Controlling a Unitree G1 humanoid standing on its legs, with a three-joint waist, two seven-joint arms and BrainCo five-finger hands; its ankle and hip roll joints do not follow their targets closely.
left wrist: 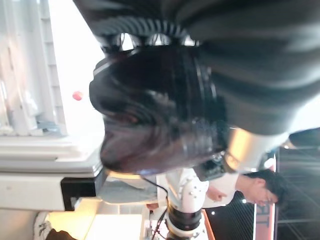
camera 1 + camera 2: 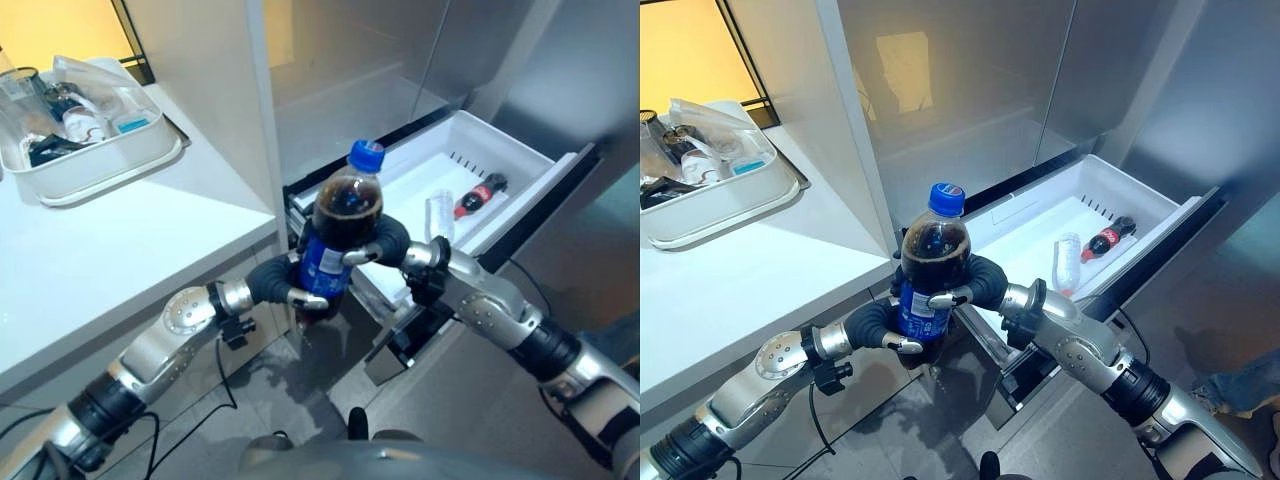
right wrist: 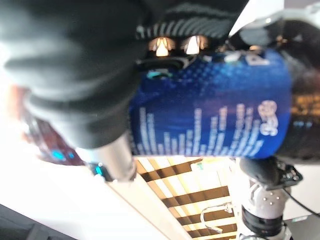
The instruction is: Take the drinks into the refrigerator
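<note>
A cola bottle [image 2: 345, 210] with a blue cap and blue label stands upright between my two hands, in the air in front of the open fridge drawer [image 2: 530, 185]. My left hand [image 2: 275, 280] wraps its lower part from the left, fingers curled round the label. From the right, my right hand [image 2: 390, 240] grips it just below the shoulder. In the right wrist view the blue label [image 3: 210, 115] lies against the palm; the left wrist view shows the bottle's dark base [image 1: 155, 115]. Inside the white drawer lie a small red-labelled cola bottle [image 2: 480, 195] and a clear bottle [image 2: 440, 215].
A white counter [image 2: 100, 260] runs along the left, carrying a white tray [image 2: 110, 175] with several items. The steel fridge front [image 2: 340, 60] rises behind the drawer. A person [image 1: 255, 187] shows in the left wrist view.
</note>
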